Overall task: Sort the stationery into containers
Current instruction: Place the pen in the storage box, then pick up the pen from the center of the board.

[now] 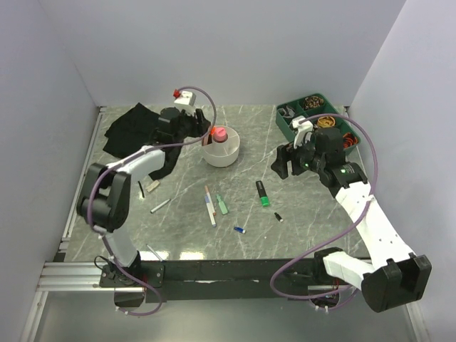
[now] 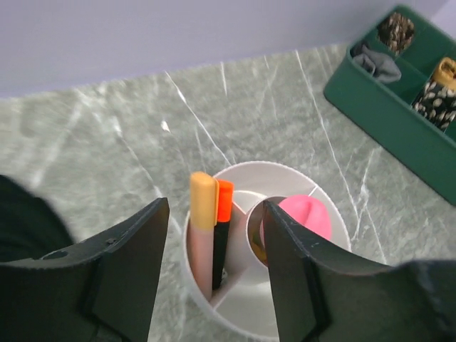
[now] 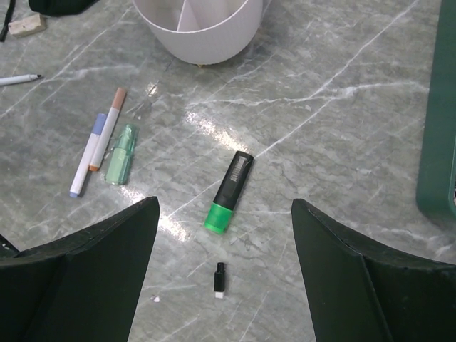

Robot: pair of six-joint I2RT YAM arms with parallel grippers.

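In the top view, the left gripper point(image 1: 203, 134) was seen reaching over the white bowl point(image 1: 231, 158), which stood toward the far middle of the table point(image 1: 313, 221). A pink-capped bottle point(image 1: 220, 133) was seen standing in the bowl. The black bag point(image 1: 128, 127) was found at the far left, partly under the left arm. The right gripper point(image 1: 283, 162) was held to the right of the bowl, near the green tray point(image 1: 285, 127). Loose on the marble were a green highlighter point(image 1: 263, 193), two pens point(image 1: 209, 206) lying side by side, a pale green piece point(image 1: 222, 206), a blue piece point(image 1: 239, 229), a black piece point(image 1: 278, 216) and a grey pen point(image 1: 160, 206).

In the left wrist view, the left gripper point(image 2: 214, 206) was shown with its jaws apart, straddling the bowl point(image 2: 285, 171). An orange highlighter point(image 2: 224, 221) and a yellow-capped marker point(image 2: 202, 228) were seen upright together in one compartment, with a gap on either side and no finger touching them. The bottle's pink cap point(image 2: 305, 217) was seen in the next compartment.

In the right wrist view, the right gripper point(image 3: 224, 206) was shown spread wide with nothing clamped. The green highlighter point(image 3: 229, 191) lay flat on the table below the gap, with the black piece point(image 3: 219, 279) just nearer. The two pens point(image 3: 92, 153) and the pale green piece point(image 3: 120, 153) lay off to the left.
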